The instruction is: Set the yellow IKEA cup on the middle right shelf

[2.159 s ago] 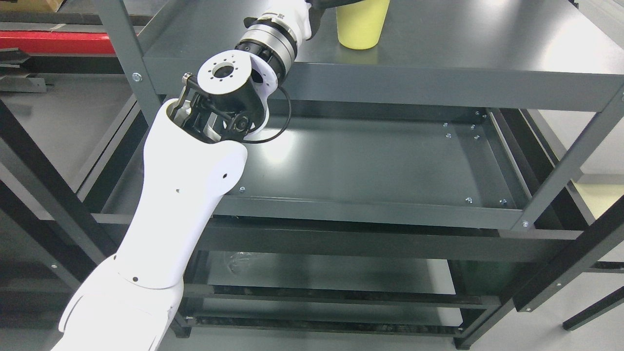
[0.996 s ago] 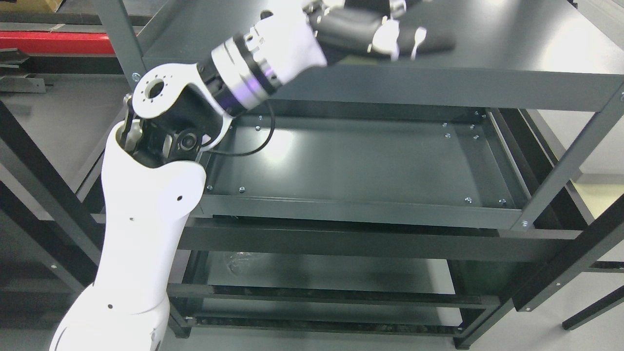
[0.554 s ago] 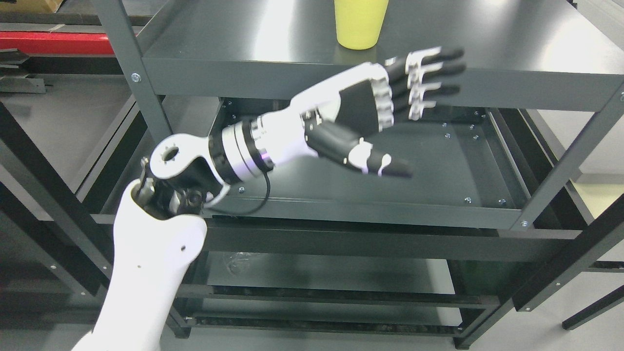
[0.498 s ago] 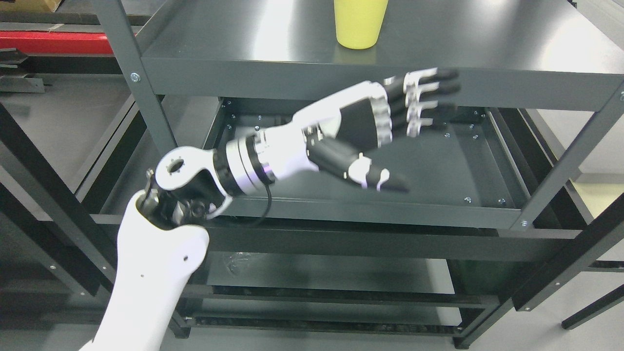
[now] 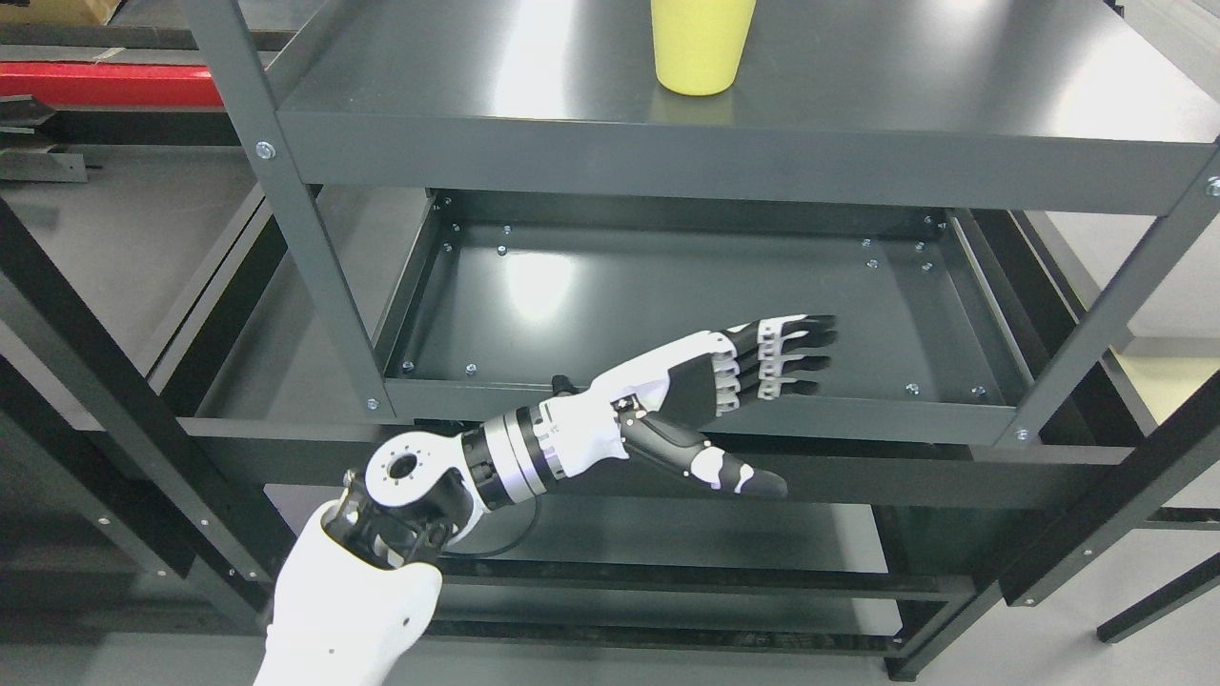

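Low down and close to the camera, the left hand (image 5: 710, 400) is flat and open. Its fingers (image 5: 786, 357) lie straight side by side, the thumb sticks out below them, and it holds nothing. It hangs in front of the front edge of the lower shelf (image 5: 667, 286). A moment ago this same hand was up high, right by the cup. Now it has dropped down and pulled back toward the robot, so hand and cup are well apart.

A little farther in, the lower shelf is a dark metal tray with small screws near its corners. Nothing sits on it.

Nearer the camera than this tray and highest up is the upper shelf (image 5: 905, 86). The yellow IKEA cup (image 5: 702, 43) stands upright on it, near the middle, with its wide end up. Its top is cut off by the edge of the picture. It has not moved since the hand let go and came away.

That looks like the job is done, or almost done. The cup is set down, it stands by itself, and the hand is leaving. Whether this shelf is truly the middle right one is hard to say from here. The right arm does not show at all.
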Available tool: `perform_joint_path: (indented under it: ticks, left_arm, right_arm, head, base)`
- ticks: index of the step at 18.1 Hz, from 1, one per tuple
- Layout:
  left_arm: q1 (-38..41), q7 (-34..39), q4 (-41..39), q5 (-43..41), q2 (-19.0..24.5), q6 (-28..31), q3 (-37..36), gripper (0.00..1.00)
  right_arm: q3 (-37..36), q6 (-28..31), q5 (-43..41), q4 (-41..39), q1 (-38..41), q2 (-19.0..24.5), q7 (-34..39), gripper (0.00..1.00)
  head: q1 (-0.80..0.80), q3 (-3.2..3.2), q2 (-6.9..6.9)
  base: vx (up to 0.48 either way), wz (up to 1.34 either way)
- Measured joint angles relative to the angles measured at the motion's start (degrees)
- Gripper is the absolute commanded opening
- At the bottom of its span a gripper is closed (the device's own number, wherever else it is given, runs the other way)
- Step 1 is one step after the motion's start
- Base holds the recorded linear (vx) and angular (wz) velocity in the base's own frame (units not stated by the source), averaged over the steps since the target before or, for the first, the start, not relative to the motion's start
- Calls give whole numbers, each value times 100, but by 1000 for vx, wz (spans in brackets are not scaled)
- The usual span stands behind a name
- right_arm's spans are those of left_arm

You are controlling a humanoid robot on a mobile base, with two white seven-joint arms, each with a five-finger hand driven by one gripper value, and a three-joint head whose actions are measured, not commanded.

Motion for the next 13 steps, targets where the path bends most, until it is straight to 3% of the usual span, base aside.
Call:
perform_joint_path:
  ticks: [6, 13]
  left_arm:
    - [381, 1749, 635, -1180, -159, -937, 546, 99]
    - [860, 2810, 793, -1681, -261, -1240, 1047, 99]
  right_arm:
    - [0, 0, 0, 0, 0, 0, -2, 99]
    - [0, 0, 0, 0, 0, 0, -30, 99]
  head:
    - [0, 0, 0]
    - [0, 0, 0]
  base:
    - [1, 2]
    - [0, 0]
